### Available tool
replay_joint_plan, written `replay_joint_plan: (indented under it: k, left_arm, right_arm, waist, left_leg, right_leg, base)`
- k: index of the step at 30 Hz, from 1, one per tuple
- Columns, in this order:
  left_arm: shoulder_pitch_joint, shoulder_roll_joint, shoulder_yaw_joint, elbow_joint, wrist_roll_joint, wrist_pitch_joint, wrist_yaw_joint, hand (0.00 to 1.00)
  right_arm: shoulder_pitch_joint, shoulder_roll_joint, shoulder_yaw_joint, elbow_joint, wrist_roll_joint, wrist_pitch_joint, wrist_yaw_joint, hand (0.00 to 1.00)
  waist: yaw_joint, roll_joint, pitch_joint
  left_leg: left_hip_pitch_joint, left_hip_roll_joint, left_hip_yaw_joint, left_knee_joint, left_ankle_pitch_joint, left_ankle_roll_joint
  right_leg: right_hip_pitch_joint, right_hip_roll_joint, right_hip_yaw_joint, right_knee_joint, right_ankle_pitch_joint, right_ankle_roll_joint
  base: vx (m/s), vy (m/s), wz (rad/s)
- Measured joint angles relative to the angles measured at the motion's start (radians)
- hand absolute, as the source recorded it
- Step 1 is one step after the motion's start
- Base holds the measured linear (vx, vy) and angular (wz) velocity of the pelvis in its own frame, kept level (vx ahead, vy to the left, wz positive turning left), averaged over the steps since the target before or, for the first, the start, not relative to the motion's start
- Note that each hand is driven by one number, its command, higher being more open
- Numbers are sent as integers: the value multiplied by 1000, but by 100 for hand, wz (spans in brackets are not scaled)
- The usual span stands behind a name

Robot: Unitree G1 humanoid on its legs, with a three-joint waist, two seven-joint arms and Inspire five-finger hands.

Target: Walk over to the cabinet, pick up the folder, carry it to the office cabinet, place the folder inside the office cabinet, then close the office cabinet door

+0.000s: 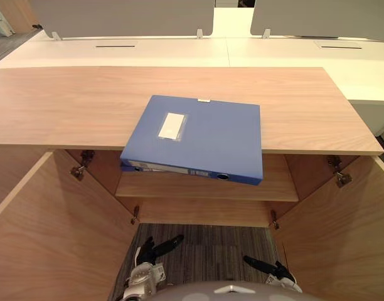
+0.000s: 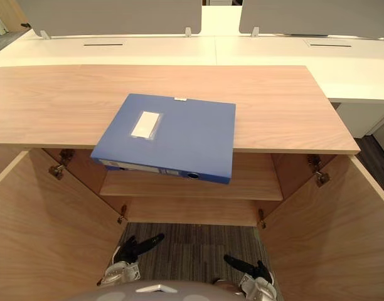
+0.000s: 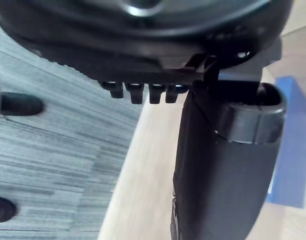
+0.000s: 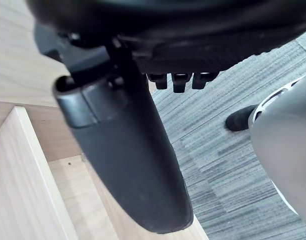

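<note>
The flat blue plastic folder [image 1: 195, 138] lies on the light wooden cabinet [image 1: 66, 106] — left hand [image 1: 153, 248] and right hand [image 1: 270, 268] hang low, fingers loose.

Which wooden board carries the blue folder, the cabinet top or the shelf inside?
The cabinet top. The folder lies flat on it, its near edge jutting over the front, above the shelf.

I see the folder [image 1: 208, 138] as smooth blue plastic, matt with a faint sheen, with a glossy clear sleeve [image 1: 173, 126] over white paper. The cabinet [image 1: 85, 100] looks like pale wood-grain board, smooth and matt, with bright metal hinges [image 1: 338, 172]. The floor [image 1: 204, 248] is grey ribbed carpet.
</note>
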Motion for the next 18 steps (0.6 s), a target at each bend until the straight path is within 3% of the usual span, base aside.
replay_joint_plan:
  k: [9,14,18]
  left_arm:
    - [183,63,-37,-534,35,-16,28,100]
    - [203,73,-38,-792,78,-45,54,100]
    - [205,88,-34,-958,160,-111,86,100]
  right_arm:
    - [23,-6,48,-44,-2,-5,-5,100]
    - [43,-8,49,-58,-2,-5,3,100]
    - [44,-9,49,-57,-16,-5,12,100]
  waist:
    - [9,0,4]
    - [27,2,3]
    - [27,3,0]
  left_leg:
    - [18,-10,-28,-38,24,-5]
    - [27,-10,-34,-40,26,-6]
    - [47,-11,-48,-44,26,-6]
  right_leg:
    - [-2,-9,-4,18,8,3]
    - [7,-9,-9,22,6,3]
    - [30,-10,-23,21,-2,5]
  base:
    - [-104,12,6]
    - [-16,-2,2]
    - [1,-3,9]
